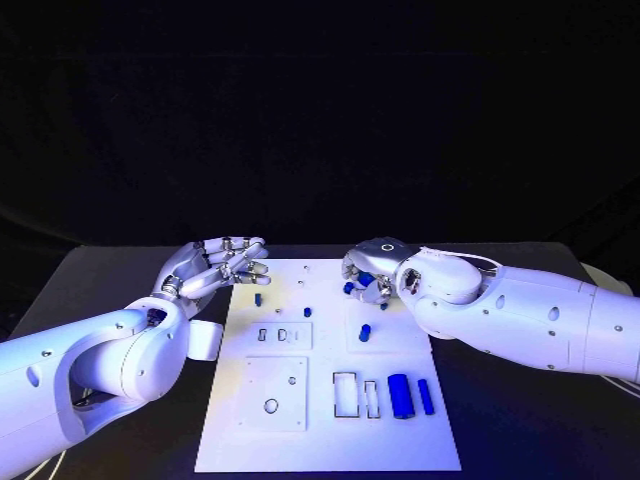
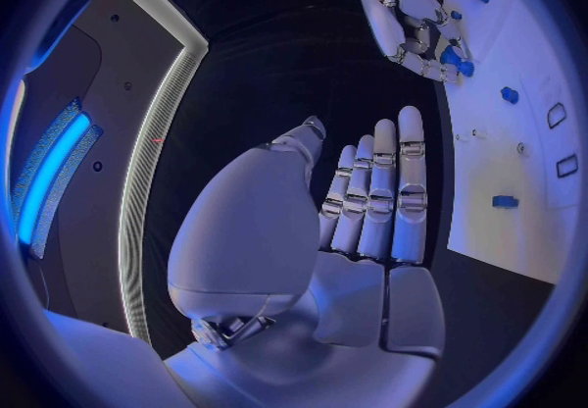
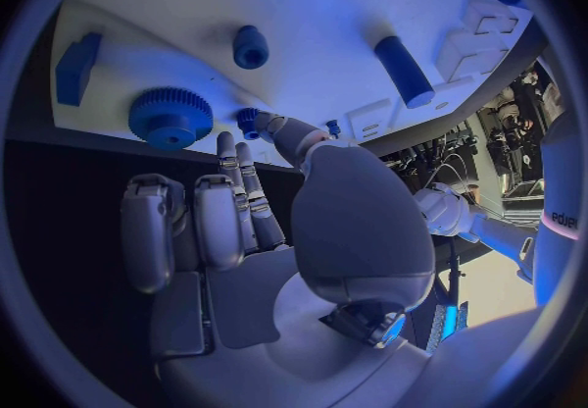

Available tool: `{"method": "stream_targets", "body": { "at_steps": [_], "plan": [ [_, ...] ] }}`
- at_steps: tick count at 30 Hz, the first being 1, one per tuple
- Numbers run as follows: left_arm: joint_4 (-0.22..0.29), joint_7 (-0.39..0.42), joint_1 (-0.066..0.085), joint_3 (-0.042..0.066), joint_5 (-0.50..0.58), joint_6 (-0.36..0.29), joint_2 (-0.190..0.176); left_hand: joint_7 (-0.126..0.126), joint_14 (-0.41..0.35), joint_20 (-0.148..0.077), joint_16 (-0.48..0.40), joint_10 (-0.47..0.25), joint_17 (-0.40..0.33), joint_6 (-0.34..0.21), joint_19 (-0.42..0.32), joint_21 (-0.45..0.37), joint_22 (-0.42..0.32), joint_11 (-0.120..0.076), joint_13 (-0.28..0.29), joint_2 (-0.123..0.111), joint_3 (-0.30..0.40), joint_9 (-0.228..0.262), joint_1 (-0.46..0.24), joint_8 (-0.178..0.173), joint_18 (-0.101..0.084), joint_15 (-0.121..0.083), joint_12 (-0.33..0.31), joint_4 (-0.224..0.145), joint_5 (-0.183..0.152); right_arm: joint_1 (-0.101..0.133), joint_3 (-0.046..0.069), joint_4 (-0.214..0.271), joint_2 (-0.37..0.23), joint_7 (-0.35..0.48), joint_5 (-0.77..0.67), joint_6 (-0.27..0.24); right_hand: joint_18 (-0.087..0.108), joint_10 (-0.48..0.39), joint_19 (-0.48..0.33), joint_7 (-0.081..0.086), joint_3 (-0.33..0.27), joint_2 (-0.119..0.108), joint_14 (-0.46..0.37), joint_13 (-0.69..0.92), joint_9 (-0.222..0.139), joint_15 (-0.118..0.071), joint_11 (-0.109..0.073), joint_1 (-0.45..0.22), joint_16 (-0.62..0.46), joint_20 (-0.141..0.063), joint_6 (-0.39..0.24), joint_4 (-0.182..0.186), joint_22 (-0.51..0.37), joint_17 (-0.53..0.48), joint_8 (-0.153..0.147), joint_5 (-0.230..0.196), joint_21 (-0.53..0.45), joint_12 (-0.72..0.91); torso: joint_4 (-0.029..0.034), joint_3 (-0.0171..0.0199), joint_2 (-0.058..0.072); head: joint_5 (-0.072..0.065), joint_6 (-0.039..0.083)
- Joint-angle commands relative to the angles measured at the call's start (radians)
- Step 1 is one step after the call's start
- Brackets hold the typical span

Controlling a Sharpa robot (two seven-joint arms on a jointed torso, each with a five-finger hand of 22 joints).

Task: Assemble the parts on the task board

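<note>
On the black table [image 1: 118,270] in the head view, the white task board [image 1: 327,400] lies between the arms; the left hand [image 1: 216,266] hovers at its far left corner with fingers nearly straight and holding nothing, while the right hand [image 1: 372,270] sits over the far right part, fingers bent down around a small blue part [image 1: 352,287]. In the left wrist view, the left hand [image 2: 356,212] shows fingers straight, pressed together and empty, beside the board edge. In the right wrist view, the right hand [image 3: 264,222] has its thumb tip at a small blue gear, near a larger blue gear [image 3: 171,117], a blue knob [image 3: 250,46] and a blue cylinder [image 3: 403,70] on the board.
</note>
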Motion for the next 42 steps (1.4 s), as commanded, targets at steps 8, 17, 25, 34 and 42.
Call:
{"method": "stream_targets", "body": {
  "at_steps": [8,17,25,34,42],
  "plan": [
    [0.004,0.0,0.004,0.001,-0.005,0.023,-0.002,0.001,-0.004,0.002,0.008,0.007,0.002,-0.003,0.007,0.006,0.002,0.002,-0.001,0.0,0.003,0.0,-0.007,-0.006,0.01,-0.001,-0.008,0.002,0.003,0.0,0.0,-0.007,0.016,-0.022,-0.039,0.011,-0.015,0.003,0.007,-0.002,0.007,0.002,0.034,0.005,0.006,0.005,-0.002,0.008,0.01,0.004,0.012,0.01,0.054,0.003,-0.003,-0.013,0.011,0.014,0.0012,0.0002,0.007,0.0,-0.002],
    [0.002,-0.001,0.005,0.001,-0.005,0.023,-0.003,0.001,-0.004,0.002,0.009,0.006,0.004,-0.003,0.007,0.007,0.003,0.002,-0.001,0.001,0.003,0.0,-0.009,-0.006,0.01,-0.001,-0.009,0.003,0.003,0.0,0.0,-0.01,0.019,-0.021,-0.037,0.011,-0.021,0.028,0.024,-0.009,0.029,0.014,0.033,0.015,0.016,-0.002,-0.011,0.024,0.018,-0.002,0.027,0.015,0.085,0.006,0.002,-0.059,0.027,0.037,0.0004,-0.0006,0.01,-0.002,-0.002],
    [0.002,-0.003,0.005,0.001,-0.005,0.023,-0.003,0.002,-0.003,0.002,0.011,0.006,0.006,-0.004,0.007,0.009,0.004,0.002,-0.001,0.003,0.004,0.0,-0.01,-0.006,0.009,-0.001,-0.01,0.004,0.003,0.0,0.0,-0.014,0.024,-0.015,-0.032,0.026,-0.025,0.04,0.036,-0.015,0.042,0.018,0.033,0.02,0.023,-0.006,-0.016,0.03,0.021,-0.005,0.038,0.017,0.104,0.005,0.006,-0.066,0.038,0.047,0.0008,0.0008,0.013,0.0,-0.003],
    [0.004,-0.005,0.006,0.001,-0.004,0.023,-0.005,0.002,-0.003,0.002,0.012,0.007,0.008,-0.004,0.007,0.01,0.005,0.002,0.0,0.004,0.004,0.0,-0.012,-0.007,0.009,-0.001,-0.011,0.005,0.003,-0.001,-0.001,-0.023,0.029,-0.015,-0.03,0.035,-0.028,0.056,0.044,-0.022,0.058,0.029,0.033,0.027,0.033,-0.012,-0.024,0.044,0.024,-0.011,0.056,0.014,0.119,0.005,0.015,-0.065,0.046,0.06,0.0015,0.0004,0.017,0.001,-0.006],
    [0.003,-0.007,0.006,0.001,-0.004,0.021,-0.005,0.002,-0.003,0.002,0.013,0.007,0.009,-0.004,0.006,0.011,0.005,0.002,0.0,0.005,0.005,0.0,-0.013,-0.007,0.009,-0.001,-0.012,0.005,0.003,-0.001,-0.001,-0.012,0.025,-0.022,-0.03,-0.044,-0.031,0.086,0.054,-0.037,0.079,0.067,0.032,0.038,0.062,-0.025,-0.039,0.076,0.026,-0.022,0.102,0.003,0.136,0.001,0.046,-0.084,0.054,0.079,0.0004,0.0011,0.015,0.002,-0.009]
  ]
}}
